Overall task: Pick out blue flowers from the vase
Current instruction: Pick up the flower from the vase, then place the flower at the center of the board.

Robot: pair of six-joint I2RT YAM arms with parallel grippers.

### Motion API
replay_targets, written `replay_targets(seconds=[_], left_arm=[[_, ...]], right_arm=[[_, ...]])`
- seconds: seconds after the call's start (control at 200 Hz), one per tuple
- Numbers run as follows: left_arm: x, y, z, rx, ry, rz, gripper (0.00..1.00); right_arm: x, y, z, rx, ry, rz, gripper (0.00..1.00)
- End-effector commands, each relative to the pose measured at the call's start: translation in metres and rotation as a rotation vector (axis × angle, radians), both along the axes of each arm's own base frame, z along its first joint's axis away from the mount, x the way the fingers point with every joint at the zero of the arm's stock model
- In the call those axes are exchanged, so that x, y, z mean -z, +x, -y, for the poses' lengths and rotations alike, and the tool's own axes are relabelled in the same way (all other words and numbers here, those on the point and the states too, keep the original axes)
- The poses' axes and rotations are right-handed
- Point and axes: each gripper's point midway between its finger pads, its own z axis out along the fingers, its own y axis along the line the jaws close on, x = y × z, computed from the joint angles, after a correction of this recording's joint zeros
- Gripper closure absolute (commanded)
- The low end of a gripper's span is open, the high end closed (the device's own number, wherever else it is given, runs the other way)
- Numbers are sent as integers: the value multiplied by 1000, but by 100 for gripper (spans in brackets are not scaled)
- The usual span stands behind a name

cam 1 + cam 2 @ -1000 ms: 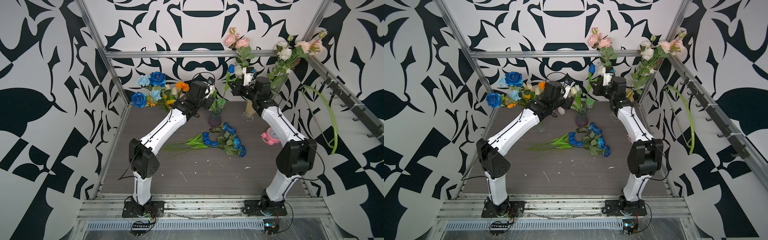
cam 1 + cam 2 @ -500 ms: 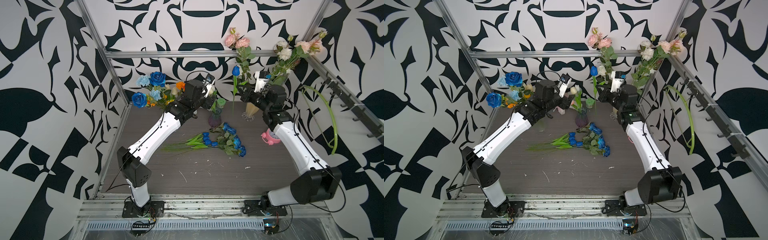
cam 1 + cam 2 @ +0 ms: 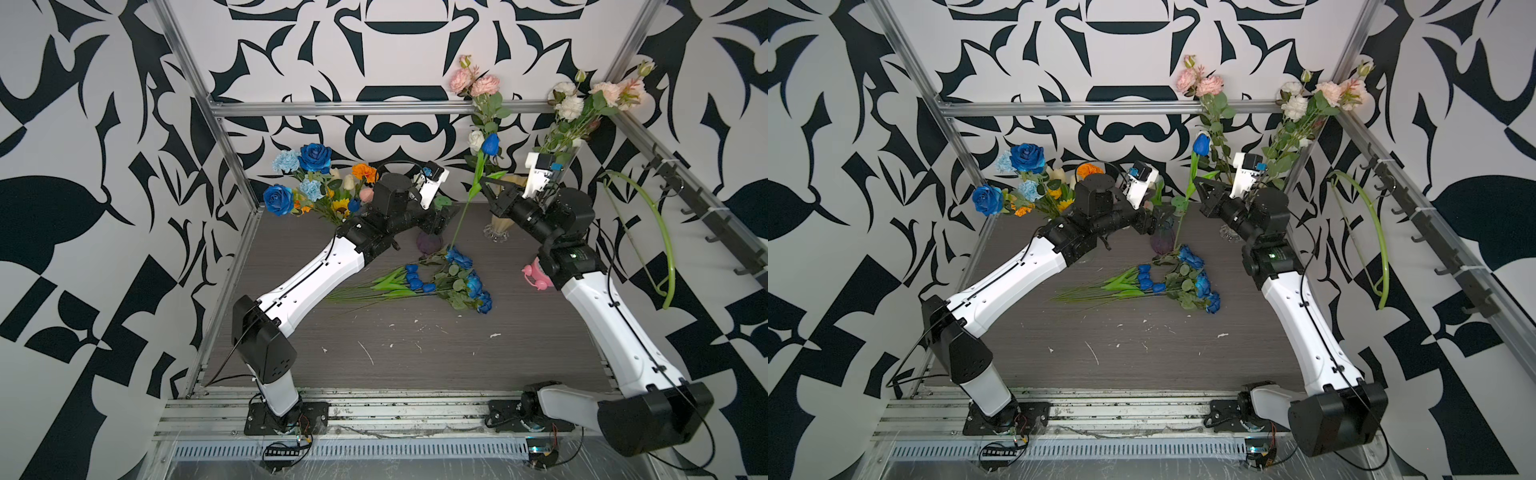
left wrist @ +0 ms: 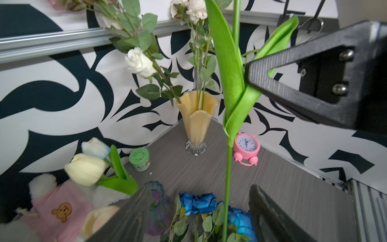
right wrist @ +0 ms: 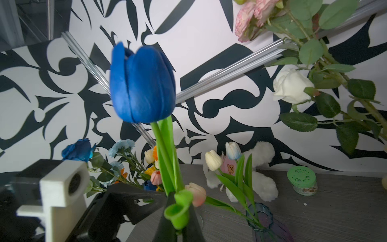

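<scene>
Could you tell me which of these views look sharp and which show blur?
Both top views: sharp and evenly lit. Right wrist view: the close blue tulip is soft-edged, the wall behind sharper. Left wrist view: the left gripper in the foreground is out of focus, the yellow vase crisp.

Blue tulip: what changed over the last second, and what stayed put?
The right gripper, shut on the blue tulip throughout, swung it as its arm folded low and outward; the stem now slants down toward the pile of blue flowers. The left gripper moved in, fingers open on either side of its stem. The pile and yellow vase stayed put.
</scene>
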Motion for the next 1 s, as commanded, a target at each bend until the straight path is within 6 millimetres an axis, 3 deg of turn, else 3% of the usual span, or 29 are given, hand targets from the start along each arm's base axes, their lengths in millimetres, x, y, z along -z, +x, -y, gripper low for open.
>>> replay_targets(seconds=[0.0, 0.155, 0.465, 0.715, 0.785, 0.955, 0.995], left_arm=[[8, 1, 23, 58, -33, -7, 23], [8, -5, 40, 93, -41, -6, 23], [0, -1, 52, 105, -68, 26, 33], [-9, -5, 57, 124, -79, 37, 80], [-6, -6, 55, 112, -70, 26, 100], [3, -17, 50, 103, -26, 34, 100], [6, -19, 48, 98, -4, 31, 100]], right_arm=[[-13, -13, -5, -32, 40, 37, 100], [-11, -22, -5, -37, 42, 33, 100], [-10, -32, -9, -57, 56, 30, 100], [-10, -36, -6, -40, 45, 31, 100], [-11, -36, -5, -27, 30, 29, 100], [-17, -38, 1, 12, -43, 26, 100], [-18, -38, 6, 40, -70, 19, 86]])
